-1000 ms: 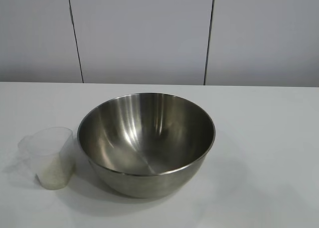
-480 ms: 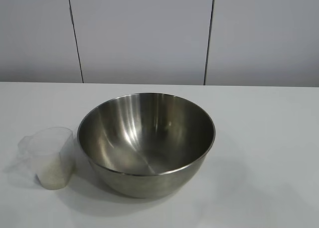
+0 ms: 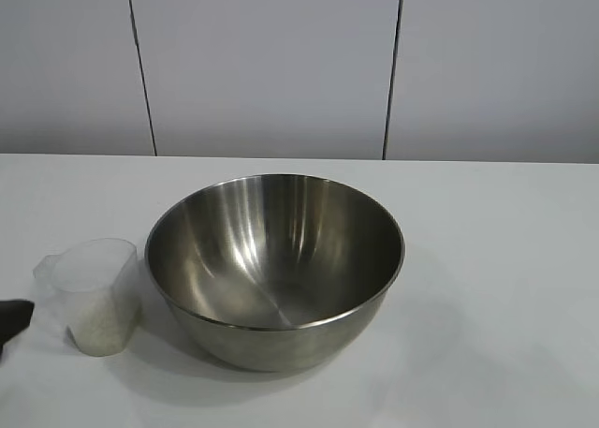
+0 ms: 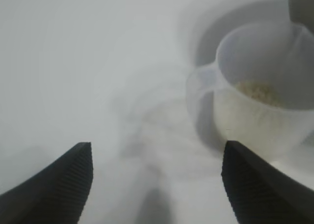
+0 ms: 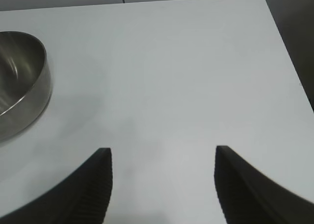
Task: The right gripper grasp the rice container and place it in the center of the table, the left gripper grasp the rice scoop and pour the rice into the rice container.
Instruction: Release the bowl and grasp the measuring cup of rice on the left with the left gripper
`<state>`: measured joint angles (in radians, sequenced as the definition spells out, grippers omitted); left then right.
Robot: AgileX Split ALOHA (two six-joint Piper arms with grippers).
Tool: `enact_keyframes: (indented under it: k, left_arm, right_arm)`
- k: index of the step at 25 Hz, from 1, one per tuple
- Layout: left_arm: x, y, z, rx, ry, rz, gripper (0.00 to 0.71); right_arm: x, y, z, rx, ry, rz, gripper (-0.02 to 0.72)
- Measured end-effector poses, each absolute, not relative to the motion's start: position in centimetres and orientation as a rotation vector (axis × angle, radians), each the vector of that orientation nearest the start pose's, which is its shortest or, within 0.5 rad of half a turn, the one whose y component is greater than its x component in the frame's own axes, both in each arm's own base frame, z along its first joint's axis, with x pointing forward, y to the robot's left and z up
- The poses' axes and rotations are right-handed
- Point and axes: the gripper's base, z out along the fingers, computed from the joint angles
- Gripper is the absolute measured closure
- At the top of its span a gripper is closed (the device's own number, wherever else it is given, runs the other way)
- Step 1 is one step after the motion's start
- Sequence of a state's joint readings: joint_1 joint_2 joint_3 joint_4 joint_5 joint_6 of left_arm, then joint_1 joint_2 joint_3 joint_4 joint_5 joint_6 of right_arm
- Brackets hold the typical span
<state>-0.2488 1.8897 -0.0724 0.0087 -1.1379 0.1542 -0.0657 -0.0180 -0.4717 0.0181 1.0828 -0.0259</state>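
The steel rice container (image 3: pixel 274 264) stands upright in the middle of the white table (image 3: pixel 505 259). The translucent rice scoop (image 3: pixel 95 295) stands upright just left of it, with white rice (image 3: pixel 96 323) in its bottom. My left gripper (image 4: pixel 157 158) is open and empty, low over the table, a short way from the scoop (image 4: pixel 255 101); its tip (image 3: pixel 13 317) shows at the left edge of the exterior view. My right gripper (image 5: pixel 163 150) is open and empty above bare table, away from the container (image 5: pixel 19 82). It is out of the exterior view.
A grey panelled wall (image 3: pixel 271 63) stands behind the table. The table's far corner and edge (image 5: pixel 262 1) show in the right wrist view.
The left gripper's tip has come into the exterior view at the left edge, close to the scoop. The container and the scoop have not moved.
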Motion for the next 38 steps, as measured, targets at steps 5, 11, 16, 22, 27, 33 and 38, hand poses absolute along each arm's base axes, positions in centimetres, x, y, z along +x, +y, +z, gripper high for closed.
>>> enact_keyframes:
  k: [5, 11, 16, 22, 27, 33, 38]
  left_arm:
    - [18.6, -4.6, 7.4, 0.445, 2.106, -0.053, 0.179]
    - [20.0, -4.2, 7.7, 0.449, 2.054, -0.075, 0.230]
    - [20.4, -4.2, 7.8, 0.470, 2.036, -0.107, 0.235]
    - [21.4, -4.8, 8.2, 0.487, 1.991, -0.154, 0.237]
    - [22.6, -5.1, 8.5, 0.477, 1.954, -0.183, 0.236]
    - [22.7, -5.2, 8.6, 0.476, 1.948, -0.194, 0.237]
    - [22.7, -5.4, 8.6, 0.505, 1.942, -0.196, 0.240]
  right_arm:
    - [-0.5, 0.2, 26.8, 0.040, 2.076, -0.034, 0.285]
    - [-0.5, 0.2, 26.8, 0.040, 2.076, -0.034, 0.285]
    - [-0.5, 0.2, 26.8, 0.040, 2.076, -0.034, 0.285]
    - [-0.5, 0.2, 26.8, 0.040, 2.076, -0.034, 0.285]
    - [-0.5, 0.2, 26.8, 0.040, 2.076, -0.034, 0.285]
    - [-0.5, 0.2, 26.7, 0.040, 2.078, -0.034, 0.285]
    - [-0.5, 0.2, 26.7, 0.040, 2.078, -0.034, 0.285]
